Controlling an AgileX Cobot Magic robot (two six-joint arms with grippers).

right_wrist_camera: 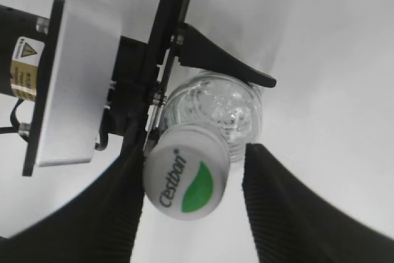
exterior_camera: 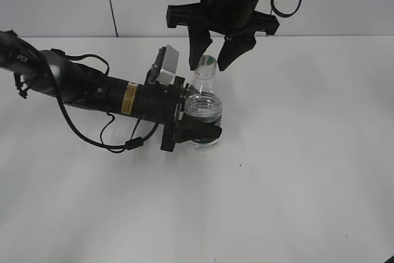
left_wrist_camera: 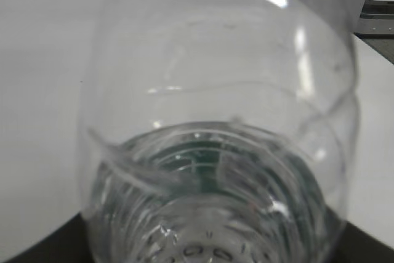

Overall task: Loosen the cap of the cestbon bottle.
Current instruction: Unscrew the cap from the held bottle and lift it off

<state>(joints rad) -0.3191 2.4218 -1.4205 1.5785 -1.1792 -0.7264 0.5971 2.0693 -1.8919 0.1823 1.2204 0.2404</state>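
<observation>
The left arm lies low and nearly level, reaching in from the left edge of the worktop, its wrist camera block on top. The left gripper (exterior_camera: 198,131) is closed around the lower body of the cestbon bottle (exterior_camera: 204,112), one black finger crossing its front. The right arm comes down from the far edge, wrist pointing steeply downward. The right gripper (exterior_camera: 210,58) hangs with its jaws parted, one ribbed finger on either side of the cap (right_wrist_camera: 185,178); the left one is at or against the cap's edge, the right clear of it.
</observation>
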